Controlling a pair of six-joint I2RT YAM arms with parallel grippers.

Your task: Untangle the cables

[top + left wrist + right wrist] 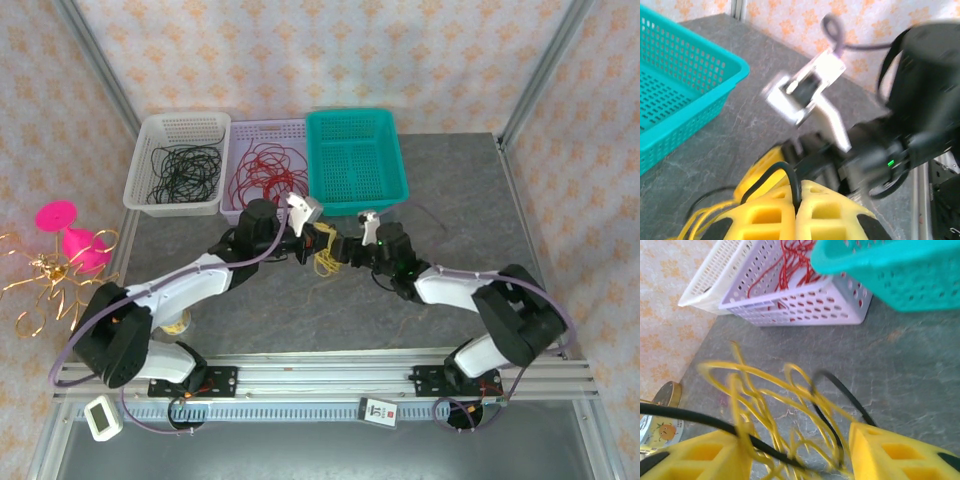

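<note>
Right wrist view: right gripper [800, 452] spread apart around the yellow cables [747, 405].
Out of this view the left gripper [797, 199] seems clamped on the same yellow cables, a black strand [792, 177] in its seam, though blur hides contact. Beyond, at 11 o'clock, red cables [790, 265] lie in the lilac basket [810, 307] on the desk [905, 365].

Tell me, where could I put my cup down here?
Bare table right of the teal basket, and up front between left arm, right arm and rail. Crowded in the middle: left gripper, right gripper and yellow cable meet before the lavender basket.
</note>
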